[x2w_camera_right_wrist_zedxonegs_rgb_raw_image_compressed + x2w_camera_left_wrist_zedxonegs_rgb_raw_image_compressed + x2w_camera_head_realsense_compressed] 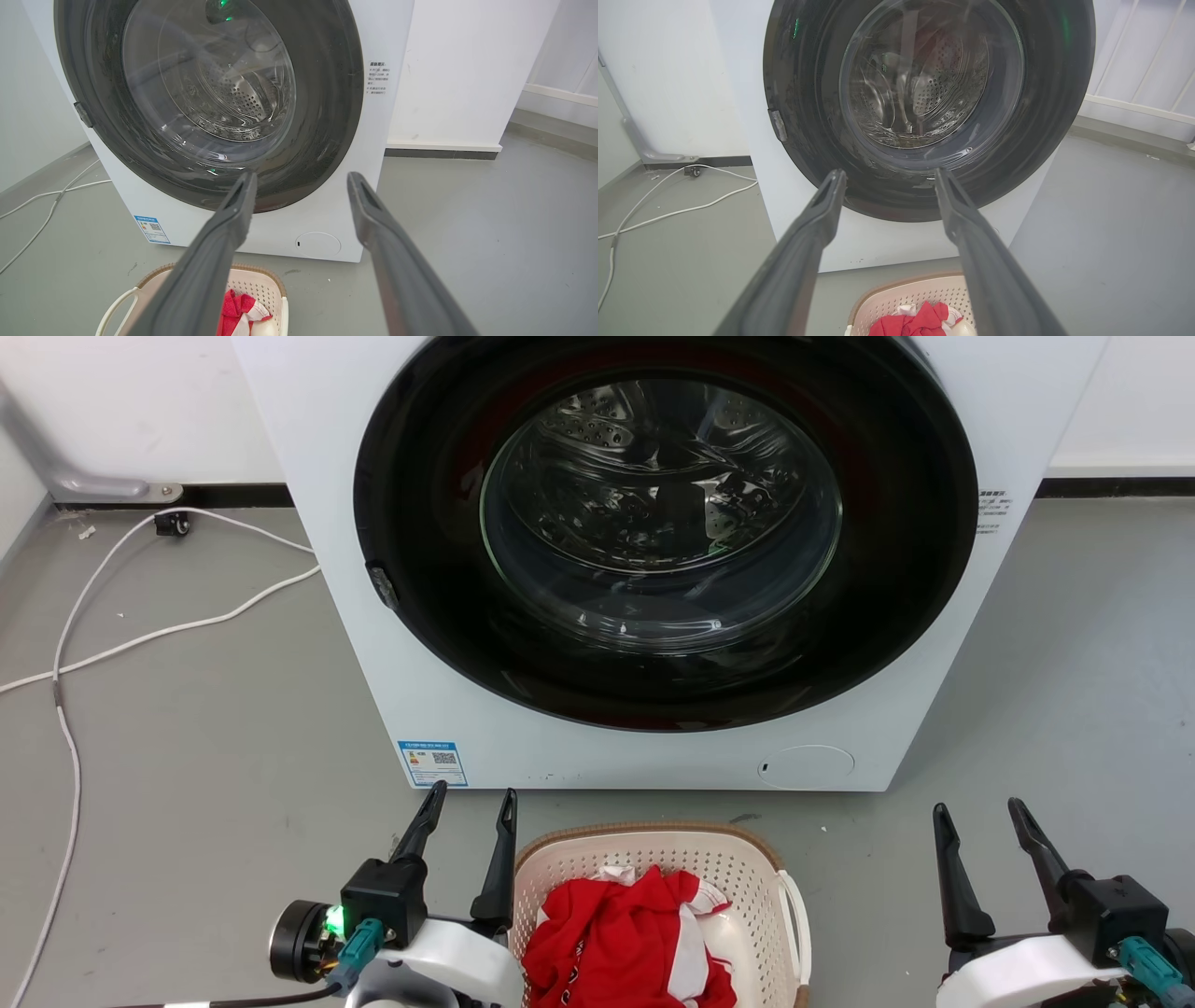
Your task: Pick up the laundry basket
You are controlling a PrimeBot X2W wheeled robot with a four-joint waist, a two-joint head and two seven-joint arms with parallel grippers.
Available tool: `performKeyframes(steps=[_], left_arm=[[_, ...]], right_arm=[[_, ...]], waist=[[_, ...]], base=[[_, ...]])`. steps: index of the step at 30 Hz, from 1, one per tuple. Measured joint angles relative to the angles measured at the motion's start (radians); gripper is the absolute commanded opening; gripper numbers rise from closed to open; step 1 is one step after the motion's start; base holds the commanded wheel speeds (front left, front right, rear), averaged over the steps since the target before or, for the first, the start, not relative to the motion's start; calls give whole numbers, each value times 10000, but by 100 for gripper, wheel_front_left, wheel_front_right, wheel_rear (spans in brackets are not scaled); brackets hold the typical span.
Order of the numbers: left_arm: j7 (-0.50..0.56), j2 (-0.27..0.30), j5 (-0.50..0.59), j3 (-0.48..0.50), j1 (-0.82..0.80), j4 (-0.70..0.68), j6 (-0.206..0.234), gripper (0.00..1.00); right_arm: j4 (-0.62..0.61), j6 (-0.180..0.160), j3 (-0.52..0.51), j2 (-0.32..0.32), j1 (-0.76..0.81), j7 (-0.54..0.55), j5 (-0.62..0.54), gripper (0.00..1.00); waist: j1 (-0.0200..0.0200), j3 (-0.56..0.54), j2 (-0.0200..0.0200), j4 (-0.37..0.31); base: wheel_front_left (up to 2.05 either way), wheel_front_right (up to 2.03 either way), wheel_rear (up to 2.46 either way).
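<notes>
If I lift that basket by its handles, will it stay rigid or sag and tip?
The laundry basket looks like moulded perforated plastic with a thick rim, so it should probably keep its shape. Its load, red and white clothes, is soft and small, so likely light. The thin white handle may flex; lifting one side alone would probably tilt it.

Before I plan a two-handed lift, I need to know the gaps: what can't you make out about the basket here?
Head view: the laundry basket's near end, cut off by the bottom edge.
Head view: its left outer side, behind the left gripper.
Every view: the basket's floor, under the red and white clothes.
Head view: the blue label's print, too small.
</notes>
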Motion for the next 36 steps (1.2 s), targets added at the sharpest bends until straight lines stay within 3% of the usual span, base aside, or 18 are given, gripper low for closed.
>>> performKeyframes(steps=[25,36], left_arm=[[0,2,-59,-4,-69,197,61,100],[-2,2,19,77,-1389,1590,-176,100]], right_arm=[[142,0,-71,0,-51,-54,13,100],[660,0,-322,2,-954,-8,10,100]], waist=[[0,209,0,15],[0,1382,0,-59]], base=[[0,0,0],[0,0,0]])
